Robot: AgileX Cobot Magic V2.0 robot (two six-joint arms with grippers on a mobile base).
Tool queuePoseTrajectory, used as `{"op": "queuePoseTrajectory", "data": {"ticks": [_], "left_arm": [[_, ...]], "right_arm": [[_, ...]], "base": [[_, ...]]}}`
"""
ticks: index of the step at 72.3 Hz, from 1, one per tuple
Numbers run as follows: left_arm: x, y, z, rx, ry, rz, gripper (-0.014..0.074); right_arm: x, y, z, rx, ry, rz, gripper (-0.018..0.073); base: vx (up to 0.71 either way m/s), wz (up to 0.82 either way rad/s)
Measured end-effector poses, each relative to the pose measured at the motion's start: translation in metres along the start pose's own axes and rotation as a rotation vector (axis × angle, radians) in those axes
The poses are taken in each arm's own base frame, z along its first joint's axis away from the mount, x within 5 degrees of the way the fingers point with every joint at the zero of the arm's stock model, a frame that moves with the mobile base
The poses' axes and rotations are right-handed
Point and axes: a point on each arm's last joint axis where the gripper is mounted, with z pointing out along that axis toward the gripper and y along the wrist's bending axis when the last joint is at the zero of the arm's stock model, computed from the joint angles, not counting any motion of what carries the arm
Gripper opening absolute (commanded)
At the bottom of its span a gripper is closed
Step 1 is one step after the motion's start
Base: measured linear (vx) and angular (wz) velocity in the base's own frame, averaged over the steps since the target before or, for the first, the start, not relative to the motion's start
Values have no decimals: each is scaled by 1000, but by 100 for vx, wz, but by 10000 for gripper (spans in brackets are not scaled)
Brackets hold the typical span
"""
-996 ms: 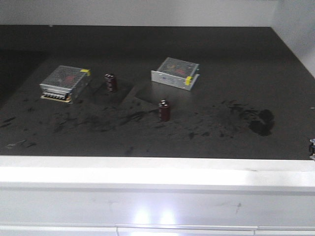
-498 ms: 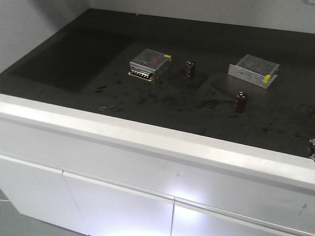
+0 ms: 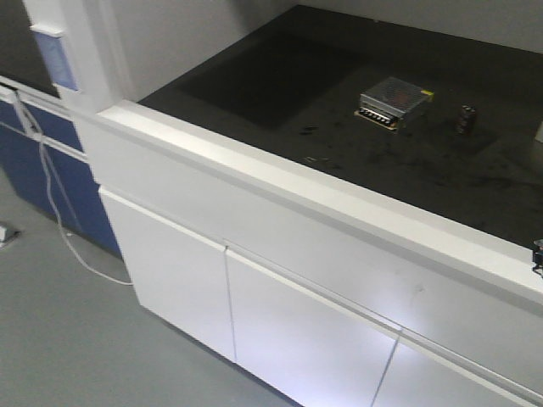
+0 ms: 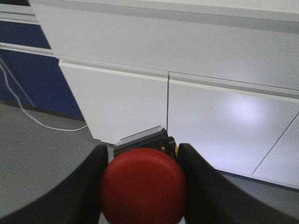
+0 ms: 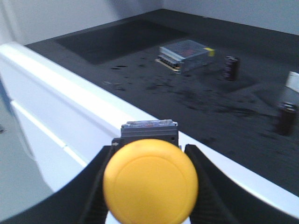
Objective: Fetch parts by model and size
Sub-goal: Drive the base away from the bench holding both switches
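In the left hand [image 4: 142, 156]: red switch [image 4: 144, 184], gripped by its dark base, presumably for secure carrying.
In the right hand [image 5: 149, 151]: yellow switch [image 5: 150, 179], clamped likewise, over the tabletop [image 3: 254, 76] edge.
Judged progress: both parts fetched.
Change in front view: swung left; one mesh box [image 3: 393, 99] and one capacitor [image 3: 466, 119] show plainly, versus two each.

red push-button switch [image 4: 144, 184] with a smooth matt plastic cap, yellow push-button switch [image 5: 150, 179] same plastic but slightly glossier, perforated metal box [image 3: 394, 100], matt black worktop [image 3: 246, 76] all scuffed and smudgy, white cabinet doors [image 3: 288, 339] smooth and semi-gloss enough to catch glare
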Motion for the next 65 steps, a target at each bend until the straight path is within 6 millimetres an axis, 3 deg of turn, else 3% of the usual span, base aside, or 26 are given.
{"op": "queuePoseTrajectory", "data": {"ticks": [39,65], "left_arm": [[0,0,0,-1,0,1,-6],[0,0,0,0,0,0,-6]], "right_arm": [[0,0,0,0,-2,0,-10],[0,0,0,0,-2,0,-10]], "base": [[-6,85],[5,57]]}}
